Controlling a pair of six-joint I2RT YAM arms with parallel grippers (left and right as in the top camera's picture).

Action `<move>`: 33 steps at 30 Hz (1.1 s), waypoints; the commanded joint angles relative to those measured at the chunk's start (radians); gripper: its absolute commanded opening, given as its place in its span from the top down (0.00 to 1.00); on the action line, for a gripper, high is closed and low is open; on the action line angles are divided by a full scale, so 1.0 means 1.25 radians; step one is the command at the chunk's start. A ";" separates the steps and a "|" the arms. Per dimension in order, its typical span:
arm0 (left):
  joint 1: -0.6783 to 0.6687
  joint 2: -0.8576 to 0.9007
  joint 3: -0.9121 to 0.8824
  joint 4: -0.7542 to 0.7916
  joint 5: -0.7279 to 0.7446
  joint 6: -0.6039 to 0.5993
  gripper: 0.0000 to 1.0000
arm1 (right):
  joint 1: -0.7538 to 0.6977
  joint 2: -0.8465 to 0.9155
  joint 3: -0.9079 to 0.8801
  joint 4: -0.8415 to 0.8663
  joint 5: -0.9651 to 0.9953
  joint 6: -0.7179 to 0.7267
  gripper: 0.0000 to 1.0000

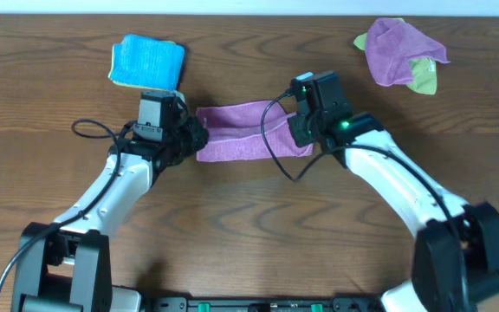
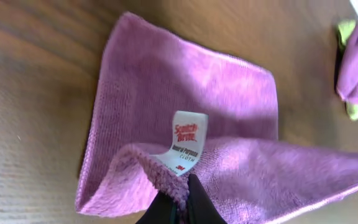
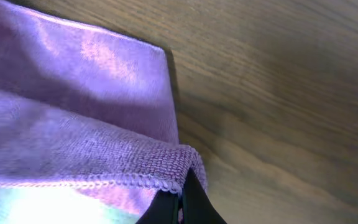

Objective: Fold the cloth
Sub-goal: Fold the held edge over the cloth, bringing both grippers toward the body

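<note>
On the wooden table (image 1: 258, 227), between the two arms, lay the cloth (image 1: 241, 132), a lilac towel drawn out into a long band with its upper layer raised over a lower one that rested on the wood. I counted three lots of fabric in all. This one was at the middle, and a turquoise-blue folded cloth (image 1: 148, 61) sat well apart toward the far left. At the far right a second purple cloth (image 1: 397, 48) was bunched with a lime-green one (image 1: 423, 80). There were two arms and two grippers, one at each short end of the towel. The left gripper (image 1: 197, 140) had its fingers pressed together on the left end. It pinched a raised fold of the pile just beside the single white tag (image 2: 187, 142), which bore a red logo. The right gripper (image 1: 301, 137) was likewise closed, nipping the stitched corner hem at the right end. From above, both pairs of fingertips were hidden under the wrist housings, which also covered the very ends of the band, and a black cable crossed it near the right. In the wrist views only the dark finger tips showed, cut off by the bottom edge. The small print on the tag was hard to read. A yellowish edge peeped from under the blue cloth, and I could not tell what it was. The arm bases ran out of sight at the near edge.
</note>
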State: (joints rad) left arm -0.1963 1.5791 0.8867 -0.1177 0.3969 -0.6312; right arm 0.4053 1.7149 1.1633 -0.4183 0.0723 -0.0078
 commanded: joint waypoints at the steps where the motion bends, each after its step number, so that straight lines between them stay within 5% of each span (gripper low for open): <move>1: 0.004 -0.007 0.000 0.016 -0.075 -0.020 0.94 | 0.008 0.025 0.000 0.028 0.030 0.008 0.99; 33: -0.002 0.199 0.000 0.326 -0.165 -0.065 0.94 | 0.005 0.154 0.000 0.338 0.083 -0.034 0.99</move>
State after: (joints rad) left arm -0.1986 1.8004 0.8864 0.2806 0.2203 -0.7033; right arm 0.4053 1.8706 1.1622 -0.0017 0.1581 -0.0345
